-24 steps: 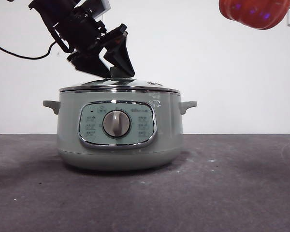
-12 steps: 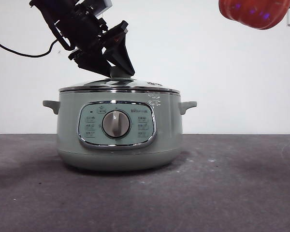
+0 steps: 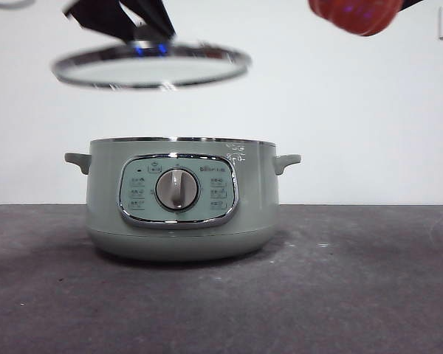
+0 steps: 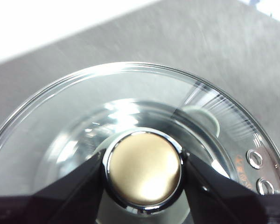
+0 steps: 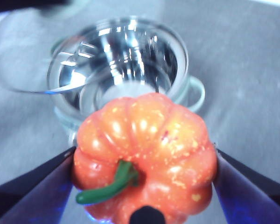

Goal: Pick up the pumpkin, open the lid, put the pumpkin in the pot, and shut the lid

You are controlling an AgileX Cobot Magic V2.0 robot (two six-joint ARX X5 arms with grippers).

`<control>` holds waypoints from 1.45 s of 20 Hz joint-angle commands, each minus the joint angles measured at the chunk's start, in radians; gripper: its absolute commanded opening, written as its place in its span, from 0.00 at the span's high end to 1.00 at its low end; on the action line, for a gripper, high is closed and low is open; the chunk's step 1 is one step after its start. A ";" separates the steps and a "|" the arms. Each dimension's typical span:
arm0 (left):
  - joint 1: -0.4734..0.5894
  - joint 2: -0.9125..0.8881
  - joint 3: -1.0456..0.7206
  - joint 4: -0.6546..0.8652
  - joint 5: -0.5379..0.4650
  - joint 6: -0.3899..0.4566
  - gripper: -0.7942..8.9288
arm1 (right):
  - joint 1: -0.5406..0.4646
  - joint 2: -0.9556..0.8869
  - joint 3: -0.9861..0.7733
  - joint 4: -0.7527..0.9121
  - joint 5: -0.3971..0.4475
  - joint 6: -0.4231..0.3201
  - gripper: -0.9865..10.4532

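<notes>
The sage-green pot [image 3: 181, 199] stands uncovered on the dark table, its shiny inside showing in the right wrist view [image 5: 126, 60]. The glass lid [image 3: 151, 65] hangs high above the pot's left half, tilted slightly. My left gripper [image 3: 133, 18] is shut on the lid's knob [image 4: 143, 170], with the glass lid [image 4: 84, 107] spreading out around it. The orange pumpkin [image 3: 354, 13] hangs at the top edge, up and right of the pot. My right gripper [image 5: 144, 186] is shut on the pumpkin [image 5: 144, 158], its green stem pointing toward the camera.
The pot has a grey dial [image 3: 177, 189] on its front and small side handles [image 3: 286, 160]. Dark table surface [image 3: 354, 280] spreads around the pot. A white wall stands behind.
The lid has come off the pot and risen well above it, shifted a little left, held by my left gripper. The pumpkin has moved slightly left and up.
</notes>
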 commanded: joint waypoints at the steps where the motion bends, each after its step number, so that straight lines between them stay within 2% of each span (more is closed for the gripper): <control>1: 0.031 -0.099 0.022 -0.013 0.003 -0.003 0.93 | 0.003 0.058 0.002 0.082 -0.004 0.020 0.92; 5: 0.080 -0.250 0.022 -0.144 -0.025 0.000 0.93 | 0.012 0.222 0.061 0.171 -0.005 0.019 0.92; 9: 0.101 -0.379 0.022 -0.241 -0.069 0.002 0.93 | 0.041 0.445 0.248 0.175 -0.031 -0.004 0.92; 16: 0.102 -0.523 0.022 -0.369 -0.071 0.001 0.93 | 0.071 0.807 0.518 0.174 -0.030 -0.038 0.92; 22: 0.102 -0.566 0.022 -0.410 -0.069 -0.003 0.93 | 0.129 0.961 0.552 0.244 -0.018 -0.142 0.92; 25: 0.102 -0.565 0.022 -0.430 -0.068 -0.003 0.93 | 0.145 1.011 0.552 0.256 0.033 -0.179 0.92; 29: 0.102 -0.565 0.022 -0.437 -0.068 -0.003 0.93 | 0.147 1.048 0.552 0.249 0.053 -0.185 0.92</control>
